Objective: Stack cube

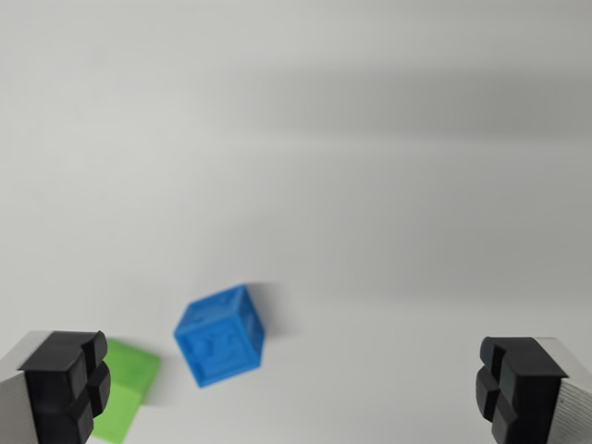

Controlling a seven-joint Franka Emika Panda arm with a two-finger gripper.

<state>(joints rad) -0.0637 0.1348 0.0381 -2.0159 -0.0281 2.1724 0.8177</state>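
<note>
A blue cube (pixel 220 335) with embossed faces rests on the white surface, left of centre in the wrist view. A green cube (pixel 128 388) lies just to its lower left, partly hidden behind my left finger (pixel 65 384). The two cubes sit close together, side by side. My gripper (pixel 291 388) is open wide above the surface. Its black pads stand at the bottom corners of the view, and nothing is held between them. The blue cube lies between the fingers, nearer the left one.
The white tabletop (pixel 370 185) fills the rest of the view, with a soft grey shadow band across the top.
</note>
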